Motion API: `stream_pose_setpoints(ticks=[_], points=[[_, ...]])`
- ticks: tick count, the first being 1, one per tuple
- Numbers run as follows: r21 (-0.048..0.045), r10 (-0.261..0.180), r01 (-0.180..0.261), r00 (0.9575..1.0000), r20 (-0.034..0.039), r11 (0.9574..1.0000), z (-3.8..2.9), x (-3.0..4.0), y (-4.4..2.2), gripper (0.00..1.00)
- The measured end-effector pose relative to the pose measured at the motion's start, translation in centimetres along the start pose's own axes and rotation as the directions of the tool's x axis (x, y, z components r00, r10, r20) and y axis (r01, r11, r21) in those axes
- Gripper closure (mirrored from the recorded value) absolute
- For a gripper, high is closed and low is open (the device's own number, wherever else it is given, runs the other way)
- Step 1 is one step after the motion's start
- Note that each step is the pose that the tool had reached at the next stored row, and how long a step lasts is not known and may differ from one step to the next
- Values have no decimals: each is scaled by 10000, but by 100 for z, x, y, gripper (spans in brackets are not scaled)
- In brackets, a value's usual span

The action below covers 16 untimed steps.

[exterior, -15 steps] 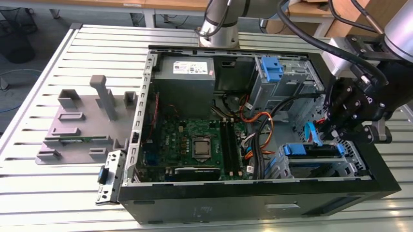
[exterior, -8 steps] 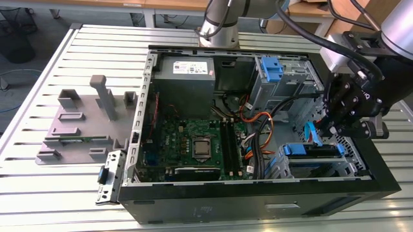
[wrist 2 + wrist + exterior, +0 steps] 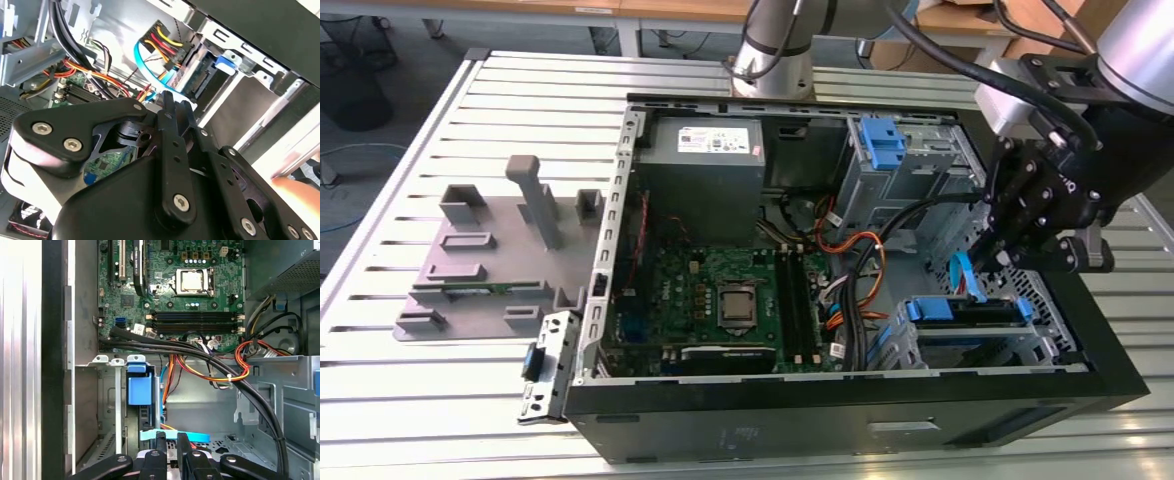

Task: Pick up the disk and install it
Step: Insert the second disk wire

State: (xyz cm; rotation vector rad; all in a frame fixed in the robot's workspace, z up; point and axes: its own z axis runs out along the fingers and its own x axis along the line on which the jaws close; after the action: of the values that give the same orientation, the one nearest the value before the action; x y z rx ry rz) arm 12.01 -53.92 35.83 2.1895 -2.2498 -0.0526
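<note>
Arm reaches in from the exterior view's right, wrist bent down, gripper (image 3: pixel 1014 262) hanging over the open computer case (image 3: pixel 720 425) at the drive-cage end. Case lies on its side on a slatted metal surface (image 3: pixel 427 400).

First wrist view: fingers (image 3: pixel 161 446) point down into the bay, the two tips standing close together, nearly touching. A light-blue cable (image 3: pixel 175 436) loops just past the tips; whether they pinch it or anything else, cannot tell.

The disk (image 3: pixel 967 312) sits already in the lower cage, directly below the fingers in the exterior view; its blue bracket shows, most of the body hidden by cage metal. In the second wrist view its connector end (image 3: pixel 197 77) is visible beyond the fingers, power and light-blue data cables plugged in.

Motherboard (image 3: pixel 170 280) lies beyond the fingers, black cable bundle (image 3: pixel 200 352) crossing between. Gripper linkage blocks much of the second wrist view; fingertips there are hard to make out.
</note>
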Motion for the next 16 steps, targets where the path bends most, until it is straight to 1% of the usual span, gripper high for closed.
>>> stream_pose_setpoints(ticks=[8, 11, 13, 16], points=[[0, 0, 0, 10000, 1, 10000, 5, -131, 3, 76], [0, 0, 0, 10000, 1, 10000, 7, -169, 4, 76], [0, 2, -2, 10000, 2, 10000, 8, -185, 2, 76], [0, 0, 0, 10000, -1, 10000, 6, -188, -21, 76]])
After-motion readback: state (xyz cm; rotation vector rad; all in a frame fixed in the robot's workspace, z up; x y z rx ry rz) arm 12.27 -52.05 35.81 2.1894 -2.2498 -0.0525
